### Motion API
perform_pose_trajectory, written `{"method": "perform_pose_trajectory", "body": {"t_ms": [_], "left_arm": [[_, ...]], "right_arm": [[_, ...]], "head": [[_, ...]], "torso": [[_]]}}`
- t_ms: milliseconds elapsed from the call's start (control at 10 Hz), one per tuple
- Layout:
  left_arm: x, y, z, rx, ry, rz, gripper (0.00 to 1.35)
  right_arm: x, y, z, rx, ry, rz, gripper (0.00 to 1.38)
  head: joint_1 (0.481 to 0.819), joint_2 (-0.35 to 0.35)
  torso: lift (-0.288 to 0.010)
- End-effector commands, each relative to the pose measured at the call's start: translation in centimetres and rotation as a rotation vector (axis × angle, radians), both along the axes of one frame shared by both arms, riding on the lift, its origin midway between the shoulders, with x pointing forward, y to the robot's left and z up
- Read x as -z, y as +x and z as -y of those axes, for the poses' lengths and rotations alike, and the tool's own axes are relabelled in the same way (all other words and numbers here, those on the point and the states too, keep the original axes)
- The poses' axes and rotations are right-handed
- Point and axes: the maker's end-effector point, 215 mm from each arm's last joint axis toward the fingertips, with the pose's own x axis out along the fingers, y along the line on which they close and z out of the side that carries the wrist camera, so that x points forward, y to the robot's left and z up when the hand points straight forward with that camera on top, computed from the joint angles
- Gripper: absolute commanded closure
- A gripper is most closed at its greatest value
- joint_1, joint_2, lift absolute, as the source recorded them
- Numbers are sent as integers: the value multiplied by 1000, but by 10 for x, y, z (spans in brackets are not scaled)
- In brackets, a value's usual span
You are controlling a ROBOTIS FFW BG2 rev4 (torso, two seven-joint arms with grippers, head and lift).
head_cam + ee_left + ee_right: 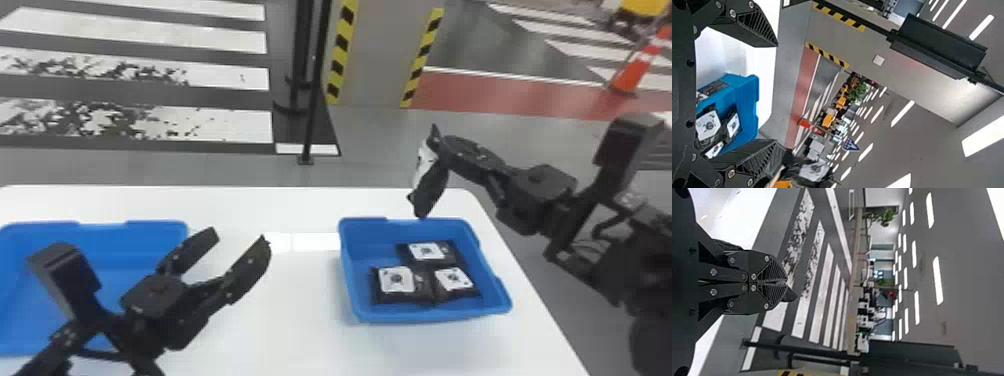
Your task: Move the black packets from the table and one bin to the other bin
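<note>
Left gripper is hanging empty while right gripper is pinching a black packet.
Nearest, the left one's fingers are standing wide, with one blue bin lying to the left of their tips; right of those tips, across the white table, a second blue bin is holding more black packets; farther off, the right fingers are closing narrowly around their packet, which is hanging near that second bin's far rim.
</note>
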Motion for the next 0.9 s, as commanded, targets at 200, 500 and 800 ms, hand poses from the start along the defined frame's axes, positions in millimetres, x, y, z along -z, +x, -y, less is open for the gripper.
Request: {"method": "perform_pose_trajectory", "body": {"t_ms": [200, 500, 800], "left_arm": [[-3, 4, -30, -84, -3, 29, 182], [-4, 5, -32, -96, -6, 37, 180], [-14, 8, -48, -161, 14, 96, 180]], "right_arm": [[106, -8, 87, 171, -25, -200, 1167], [150, 8, 116, 185, 38, -255, 1003], [141, -19, 74, 109, 68, -220, 19]], "head": [[695, -302], [695, -348], [695, -342]], "torso": [[-110], [-110], [-110]]}}
